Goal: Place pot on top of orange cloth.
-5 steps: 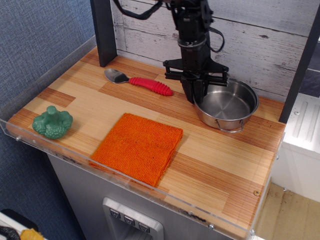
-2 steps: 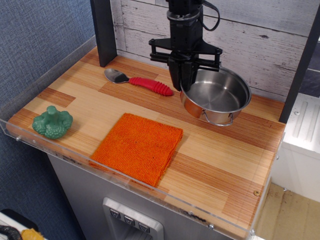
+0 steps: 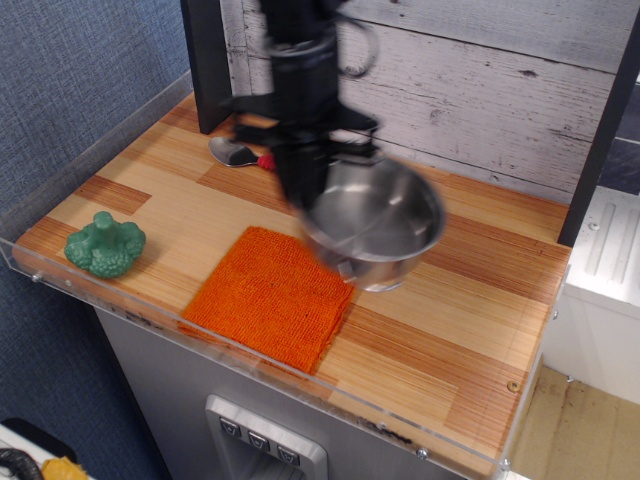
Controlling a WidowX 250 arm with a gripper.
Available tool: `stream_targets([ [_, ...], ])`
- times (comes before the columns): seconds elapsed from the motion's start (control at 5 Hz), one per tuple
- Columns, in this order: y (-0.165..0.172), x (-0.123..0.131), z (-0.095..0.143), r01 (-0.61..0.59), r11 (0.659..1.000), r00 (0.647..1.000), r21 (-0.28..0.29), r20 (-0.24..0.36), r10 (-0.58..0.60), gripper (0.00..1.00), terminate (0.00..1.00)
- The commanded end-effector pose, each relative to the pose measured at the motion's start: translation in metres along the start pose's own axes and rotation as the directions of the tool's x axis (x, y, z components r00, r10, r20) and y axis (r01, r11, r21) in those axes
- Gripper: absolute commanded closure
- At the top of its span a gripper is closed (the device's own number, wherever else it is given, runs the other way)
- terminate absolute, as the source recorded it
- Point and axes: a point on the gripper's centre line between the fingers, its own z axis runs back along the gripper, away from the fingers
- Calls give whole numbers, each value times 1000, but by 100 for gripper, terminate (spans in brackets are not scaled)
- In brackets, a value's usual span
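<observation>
The shiny steel pot [image 3: 380, 225] hangs in the air, tilted, its left rim held by my gripper [image 3: 305, 195]. The picture is blurred by motion. The pot is over the right edge of the orange cloth [image 3: 272, 293], which lies flat near the table's front edge. The gripper's black fingers are shut on the pot's rim, above the cloth's far right corner. A wire loop handle shows at the pot's front.
A green broccoli toy [image 3: 105, 243] sits at the front left. A spoon [image 3: 232, 152] with a red handle lies at the back, partly hidden behind the arm. A black post [image 3: 207, 60] stands at the back left. A clear plastic rim [image 3: 250, 352] runs along the table's front edge.
The gripper has lifted the pot off the table at the back right and carried it left and forward, toward the cloth. The arm now covers most of the spoon.
</observation>
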Motion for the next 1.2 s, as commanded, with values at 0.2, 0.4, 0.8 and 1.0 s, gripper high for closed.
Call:
stream_targets([
  [0.2,42,-26,-17,-150,987,989,57,25,149,100,0],
  [0.4,52,-34,-20,-166,984,986,59,12,166,100,0],
  [0.8,58,-41,-36,-169,983,986,74,-1,170,100,0],
  [1.0,59,-40,-44,-189,977,982,95,20,188,100,0],
])
